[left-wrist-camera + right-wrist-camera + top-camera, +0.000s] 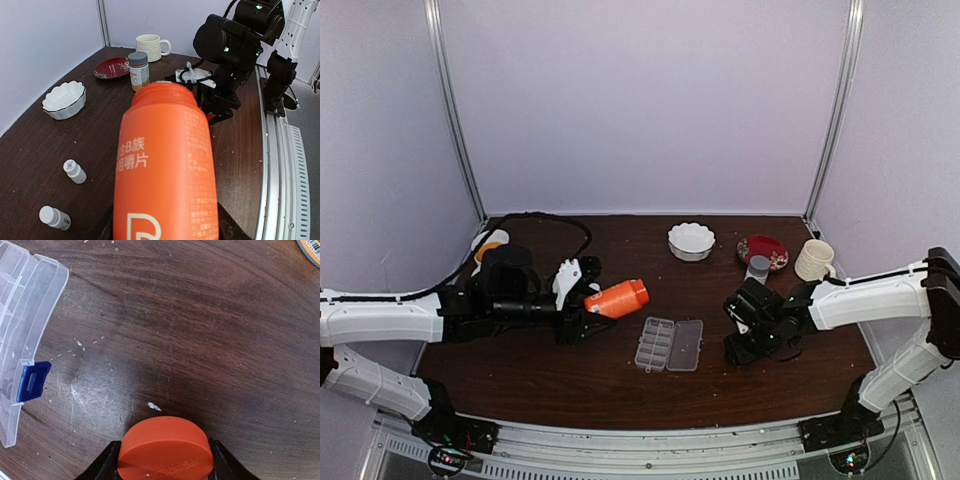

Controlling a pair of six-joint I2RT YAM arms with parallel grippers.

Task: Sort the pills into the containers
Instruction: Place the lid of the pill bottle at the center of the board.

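Pale lilac walls (640,100) close round a dark wooden worktop (570,385). Between the two arms we see the clear organiser box (669,344) lying flat on it, its lid (686,345) swung open to the right of the cells (655,343). Whether any pills lie in them we cannot tell. The left end effector (588,303) is clamped on an orange bottle (617,298), held on its side left of the box, its uncapped mouth pointing towards the right arm. The right end effector (165,462) is releasing an orange cap (165,445), near the lid's blue latch (32,381). Towards the far edge we find a white bowl (691,241), a red plate (762,250), a grey-capped bottle (758,268) and a cream mug (814,260). From the left wrist we also see two tiny white bottles (75,171) on the worktop.
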